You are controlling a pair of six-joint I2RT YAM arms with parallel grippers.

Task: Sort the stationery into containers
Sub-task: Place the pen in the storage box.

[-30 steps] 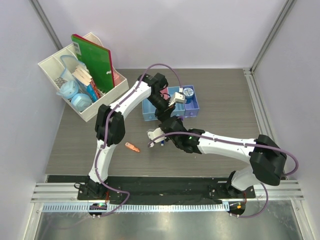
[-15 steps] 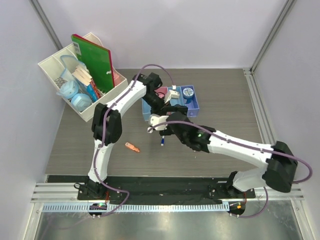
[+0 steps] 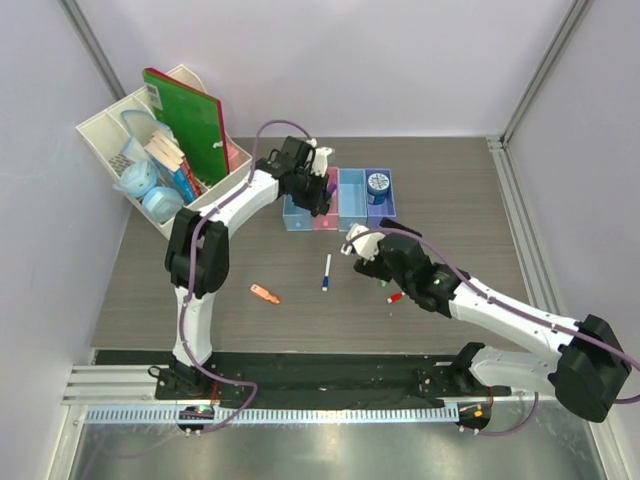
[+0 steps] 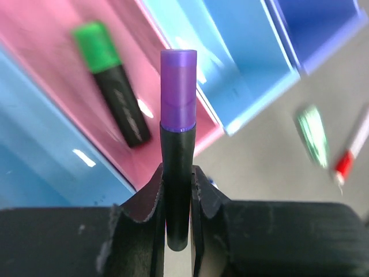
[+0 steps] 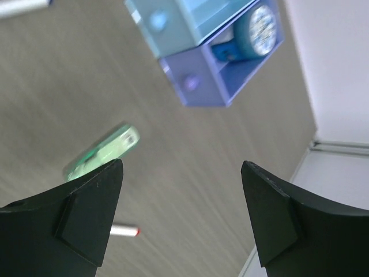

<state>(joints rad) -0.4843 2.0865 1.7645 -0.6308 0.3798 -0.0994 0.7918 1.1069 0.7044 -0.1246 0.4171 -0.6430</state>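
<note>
While the left gripper [image 4: 179, 176] pinches the purple marker [image 4: 178, 109] over the far bins [image 3: 352, 192] (right gripper [image 5: 181, 173] open, empty), dropping it looks next.

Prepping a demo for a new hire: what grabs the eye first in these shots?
First, the left pincer clamped on a purple-capped marker by the pink bin, where a green-capped marker lies. Next, the right pincer, wide open and empty above the table. A red-white pen, a blue-white pen and an orange marker lie loose mid-table.
</note>
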